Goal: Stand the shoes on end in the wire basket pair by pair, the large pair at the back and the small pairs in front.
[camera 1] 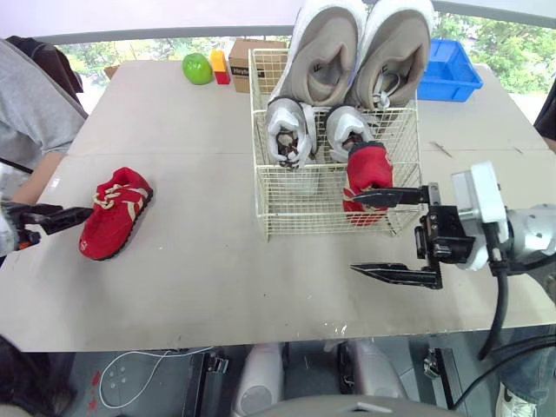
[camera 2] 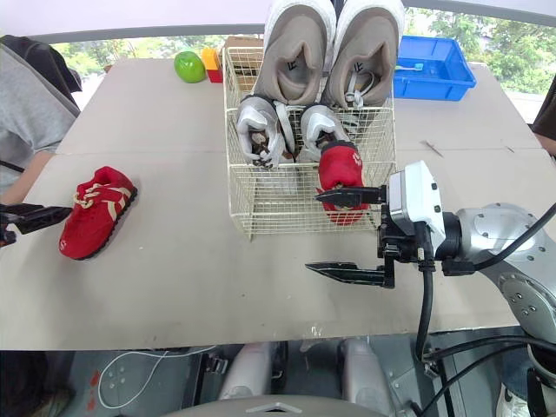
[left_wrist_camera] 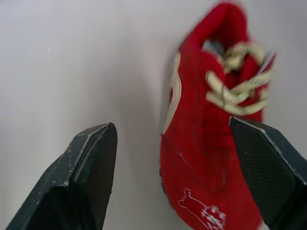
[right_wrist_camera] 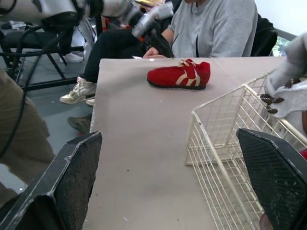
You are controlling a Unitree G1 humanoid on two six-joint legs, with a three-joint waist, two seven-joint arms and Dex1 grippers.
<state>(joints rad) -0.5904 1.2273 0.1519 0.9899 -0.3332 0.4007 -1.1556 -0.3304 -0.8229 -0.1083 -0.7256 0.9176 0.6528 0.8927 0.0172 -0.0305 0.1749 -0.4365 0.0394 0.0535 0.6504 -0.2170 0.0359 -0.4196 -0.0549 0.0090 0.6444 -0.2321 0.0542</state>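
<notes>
Right end effector (camera 1: 354, 233) spread | left end effector (left_wrist_camera: 172, 123) spread | wire basket (camera 1: 295, 213): five shoes (camera 1: 291, 130) | table (camera 1: 191, 261): one red shoe (camera 1: 115, 213)

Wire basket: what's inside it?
A large beige pair stands at the back, a small grey pair and one red shoe in front. The beige pair's lower ends are covered.

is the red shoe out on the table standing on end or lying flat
Lying flat: the red shoe rests sole down on the table, laces up, outside the wire basket, just ahead of the open left gripper.
</notes>
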